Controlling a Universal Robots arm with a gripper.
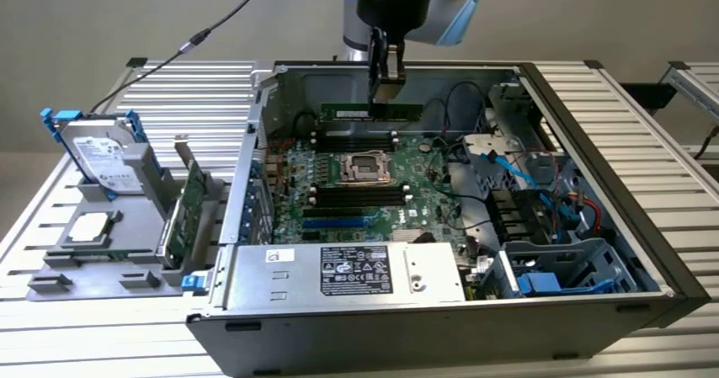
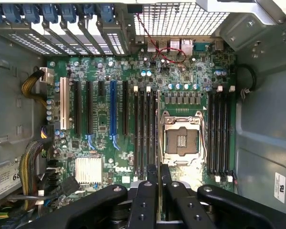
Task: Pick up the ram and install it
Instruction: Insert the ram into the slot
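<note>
Over the near memory slots of the motherboard (image 1: 427,176), inside the open computer case (image 1: 450,344), the gripper (image 1: 389,98) is clamped on the top edge of the ram (image 1: 348,111). The stick hangs level, long edge down and parallel to the slots, apparently so its contacts can meet one squarely; it is not yet seated

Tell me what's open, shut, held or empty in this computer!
gripper: shut on the ram, over the motherboard
ram: held up in the air, not in a slot yet
computer case: open, side off
memory slots: empty
hard drive: standing upright outside the case
</note>
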